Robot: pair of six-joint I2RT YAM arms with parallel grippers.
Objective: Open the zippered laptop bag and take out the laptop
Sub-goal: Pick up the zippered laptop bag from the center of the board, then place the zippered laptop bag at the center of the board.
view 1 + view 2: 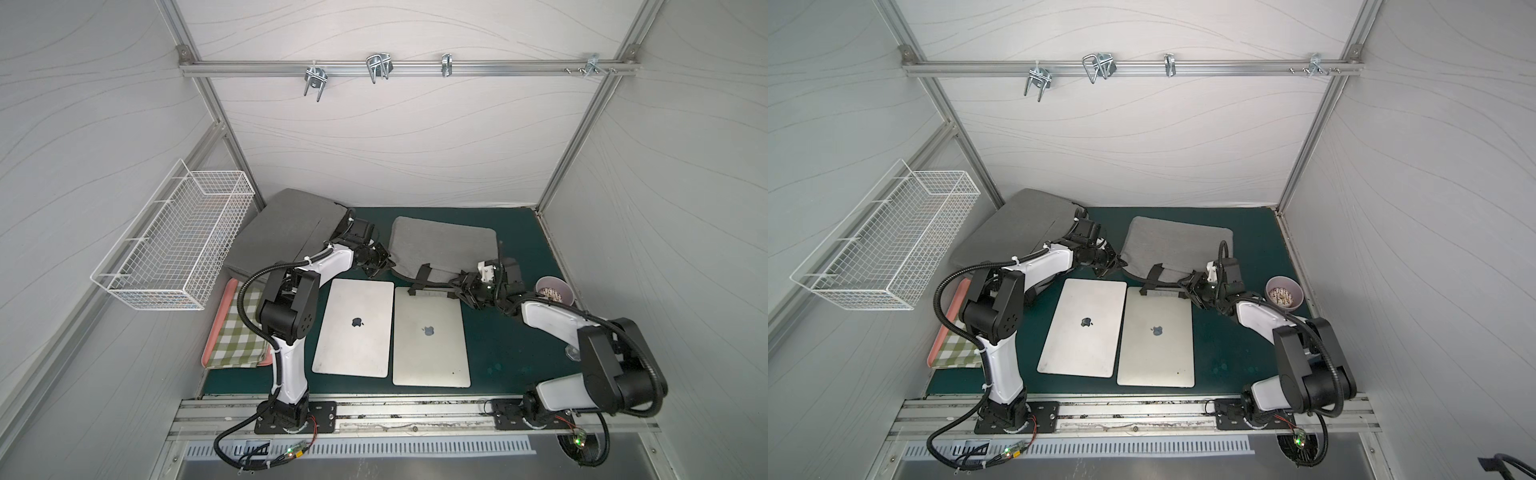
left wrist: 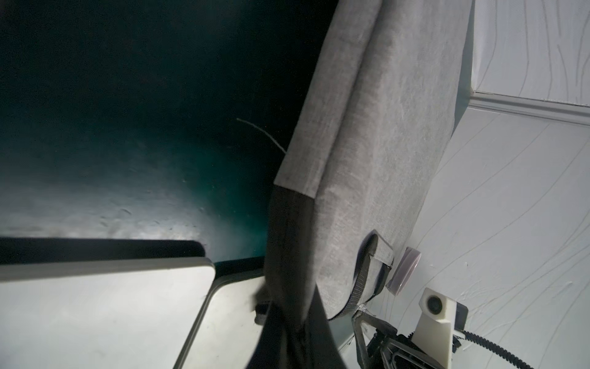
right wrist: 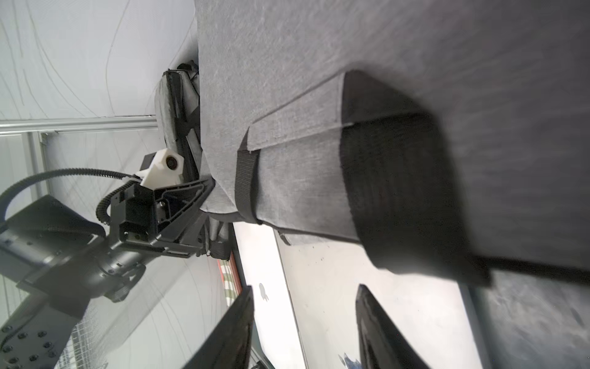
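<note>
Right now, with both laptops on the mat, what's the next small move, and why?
Probably draw the left pincer, shut on a corner of the light grey bag, rearward: the right pincer is open and empty, and the black handle lies across the far edge of the laptop under it.

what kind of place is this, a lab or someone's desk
Probably a robot test cell: white walls on an aluminium frame, a left arm and right arm bolted to the front rail, and laptops laid on a green mat.
</note>
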